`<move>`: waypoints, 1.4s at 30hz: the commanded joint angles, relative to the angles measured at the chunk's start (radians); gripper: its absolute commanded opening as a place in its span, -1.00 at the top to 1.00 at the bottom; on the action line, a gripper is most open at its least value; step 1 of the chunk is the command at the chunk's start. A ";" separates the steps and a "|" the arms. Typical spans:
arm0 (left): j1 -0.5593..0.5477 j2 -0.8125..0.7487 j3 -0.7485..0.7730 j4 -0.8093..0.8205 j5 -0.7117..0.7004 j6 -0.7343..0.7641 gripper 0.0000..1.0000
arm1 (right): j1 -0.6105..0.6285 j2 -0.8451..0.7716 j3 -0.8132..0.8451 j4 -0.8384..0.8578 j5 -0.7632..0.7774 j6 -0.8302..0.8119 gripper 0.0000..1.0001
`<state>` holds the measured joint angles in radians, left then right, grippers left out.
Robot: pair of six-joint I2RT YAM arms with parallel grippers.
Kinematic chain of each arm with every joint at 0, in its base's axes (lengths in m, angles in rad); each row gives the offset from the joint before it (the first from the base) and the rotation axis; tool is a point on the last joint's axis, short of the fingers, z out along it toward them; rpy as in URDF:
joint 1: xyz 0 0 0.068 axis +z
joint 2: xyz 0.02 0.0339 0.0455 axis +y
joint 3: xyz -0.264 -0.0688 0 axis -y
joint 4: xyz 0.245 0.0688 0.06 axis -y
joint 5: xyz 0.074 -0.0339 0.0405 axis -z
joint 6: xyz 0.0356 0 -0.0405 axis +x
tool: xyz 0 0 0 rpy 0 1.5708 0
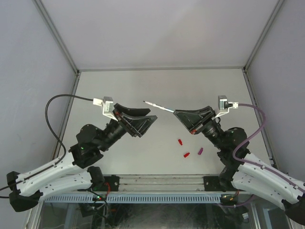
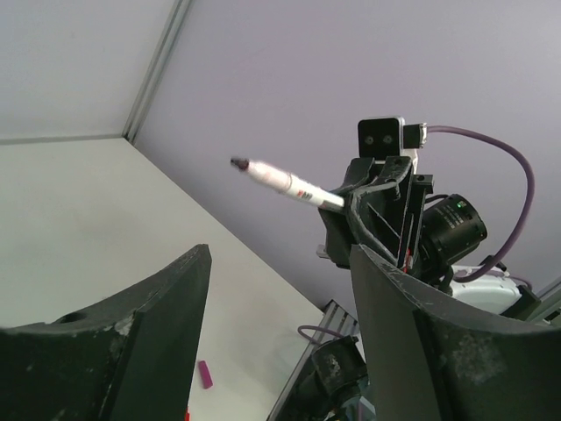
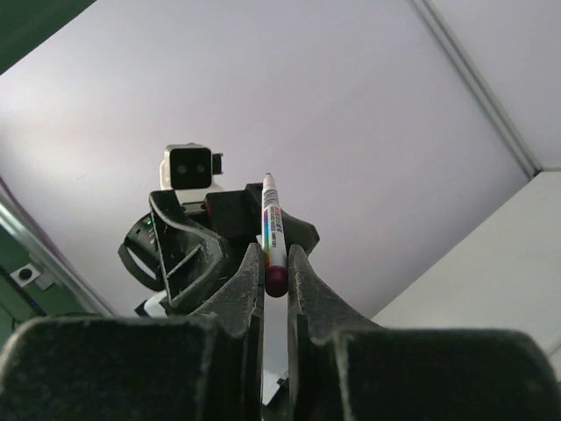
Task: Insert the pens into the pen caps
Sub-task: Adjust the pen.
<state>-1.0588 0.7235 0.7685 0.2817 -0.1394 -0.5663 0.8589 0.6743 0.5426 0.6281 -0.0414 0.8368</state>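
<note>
Between the jaws of the right gripper, pinched narrow on the dark purplish tail end of a marker pen, with the whitish barrel jutting straight out ahead of them, nib first, in the air over the table. Opposite, spread wide with nothing between them, the jaws of the left gripper; nib just ahead of and above that gap from the left wrist view, not inside it. Down on the table, below and behind the right jaws and well apart from both pairs, a red pen cap, a second red pen cap and a magenta pen cap, lying loose near one another. Looks like the presenting step: pen held aloft and aimed across, no cap in hand yet. Next probably calls for closing the left jaws on the pen's nib end, up in the air, to take it from the right gripper. As for writing: a band of coloured print along the barrel just ahead of the right jaws in the right wrist view, red marks on it in the left wrist view, too small to read; no brand legible anywhere
</note>
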 commanded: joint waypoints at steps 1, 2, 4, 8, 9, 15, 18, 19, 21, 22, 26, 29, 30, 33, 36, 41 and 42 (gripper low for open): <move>0.004 -0.001 0.011 0.061 0.019 0.004 -0.38 | 0.016 0.029 0.007 0.059 -0.095 0.053 1.00; 0.003 0.000 0.011 0.063 0.015 0.006 -0.37 | 0.026 0.032 0.007 0.047 -0.095 0.053 1.00; 0.004 0.000 0.012 0.066 0.013 0.009 -0.33 | 0.043 0.034 0.007 0.025 -0.084 0.044 1.00; 0.004 0.002 0.018 0.066 0.014 0.015 -0.16 | 0.067 0.035 0.007 0.005 -0.060 0.023 1.00; 0.004 0.004 0.020 0.066 0.015 0.016 -0.11 | 0.070 0.036 0.007 0.004 -0.057 0.019 1.00; 0.004 0.008 0.022 0.071 0.006 0.017 0.08 | 0.091 0.038 0.007 -0.020 -0.060 -0.003 1.00; 0.004 0.010 0.024 0.074 0.011 0.017 0.23 | 0.114 0.033 0.007 -0.047 -0.046 -0.028 1.00; 0.004 0.009 0.024 0.076 0.012 0.018 0.29 | 0.121 0.032 0.007 -0.057 -0.040 -0.038 1.00; 0.003 0.010 0.026 0.076 0.015 0.016 0.41 | 0.131 0.031 0.007 -0.072 -0.037 -0.054 1.00; 0.005 0.009 0.026 0.076 0.016 0.016 0.46 | 0.134 0.031 0.007 -0.081 -0.037 -0.062 1.00; 0.004 0.004 0.024 0.076 0.015 0.013 0.73 | 0.145 0.030 0.007 -0.114 -0.053 -0.099 1.00; 0.003 0.002 0.027 0.076 0.020 0.011 0.97 | 0.146 0.029 0.007 -0.135 -0.076 -0.126 1.00; 0.003 0.002 0.029 0.074 0.022 0.011 0.99 | 0.146 0.028 0.007 -0.142 -0.085 -0.143 1.00; 0.004 0.004 0.036 0.066 0.036 0.016 1.00 | 0.147 0.010 0.007 -0.180 -0.105 -0.201 0.78; 0.005 0.002 0.042 0.039 0.044 0.025 0.99 | 0.145 -0.035 0.028 -0.284 -0.111 -0.287 0.42; 0.004 -0.006 0.057 -0.051 0.074 0.065 1.00 | 0.143 -0.106 0.098 -0.531 -0.101 -0.445 0.06; 0.006 -0.003 0.068 -0.080 0.093 0.078 1.00 | 0.143 -0.112 0.117 -0.584 -0.100 -0.474 0.03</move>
<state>-1.0588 0.7277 0.7719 0.2657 -0.0681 -0.5617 0.9928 0.6064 0.5648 0.2447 -0.1295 0.5312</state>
